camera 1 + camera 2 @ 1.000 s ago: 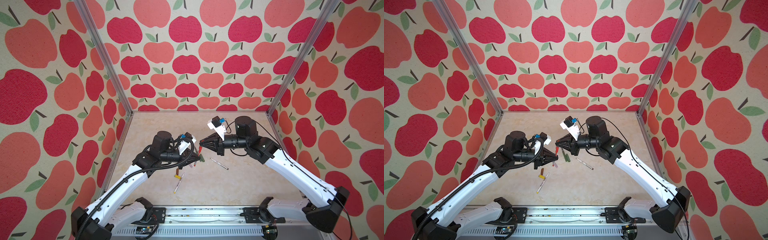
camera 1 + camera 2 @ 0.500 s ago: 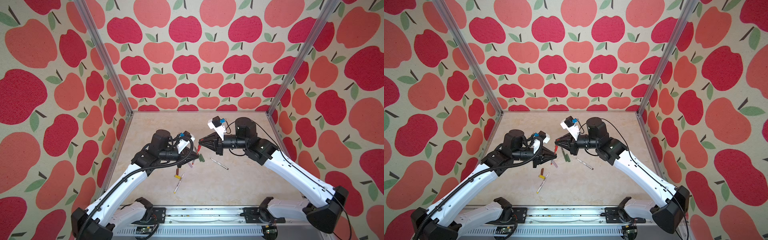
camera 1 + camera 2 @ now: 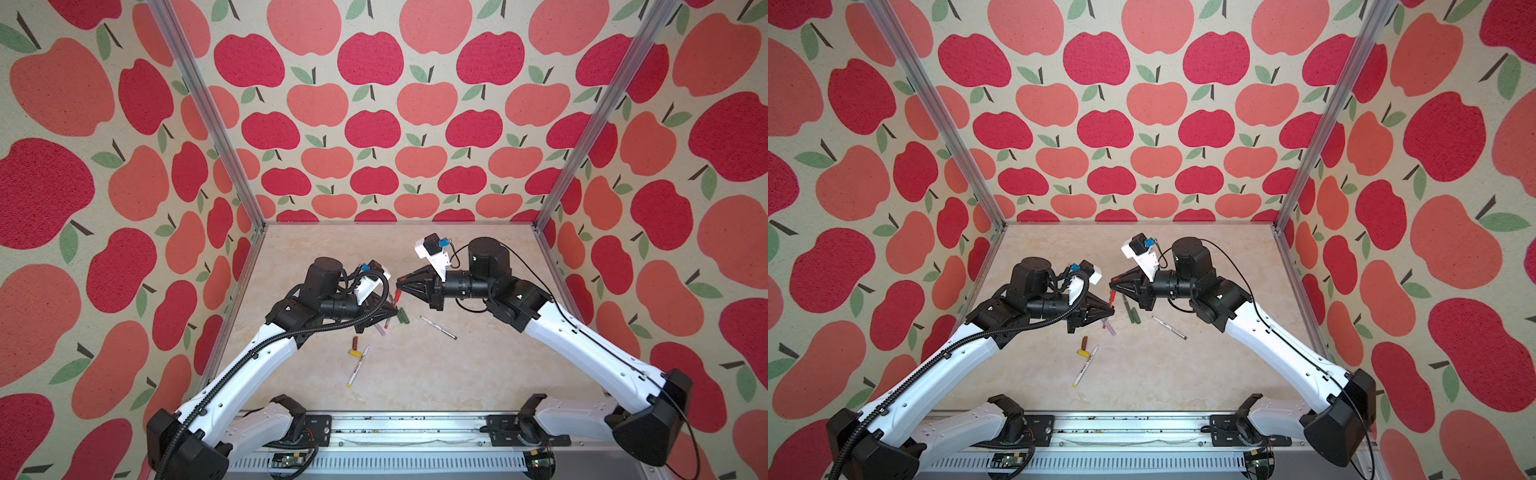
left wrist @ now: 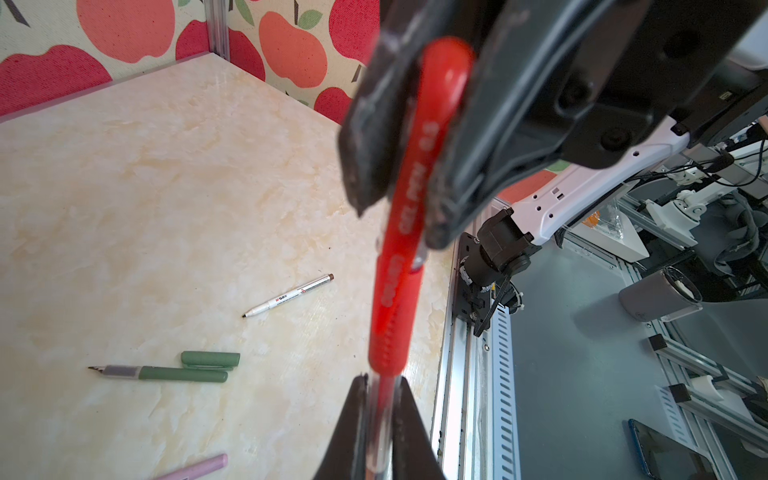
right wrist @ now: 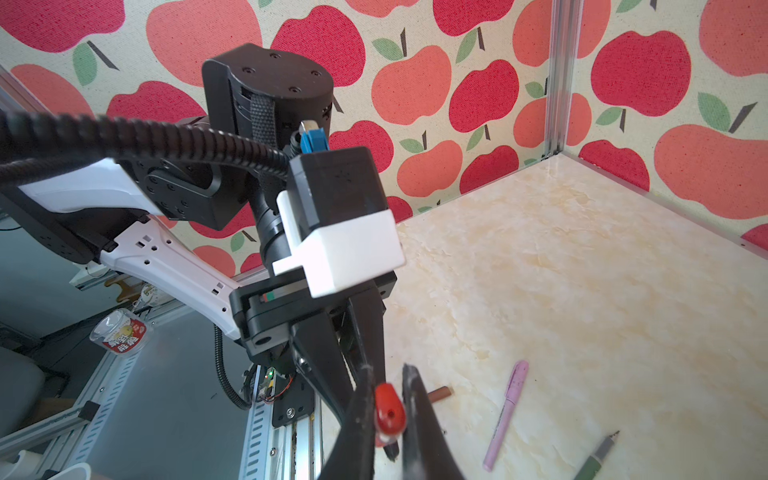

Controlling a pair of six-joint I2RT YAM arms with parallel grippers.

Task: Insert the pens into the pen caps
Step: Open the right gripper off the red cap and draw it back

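Left gripper [image 4: 380, 382]: clamped tight on the lower end of the red pen [image 4: 409, 199].
Right gripper [image 5: 387, 370]: pinched shut on its rounded red top.
Red pen: lifted above mid-table [image 3: 478, 374], between both arms.
Room: bare surface toward the back wall.
Nearby: green pen [image 4: 166, 373] and green cap [image 4: 210, 358], side by side.

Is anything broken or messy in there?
Nothing looks broken or spilled. One odd sight: the red pen hangs in the air, gripped by both the left tool and the right tool. The green pen lies uncapped on the table.
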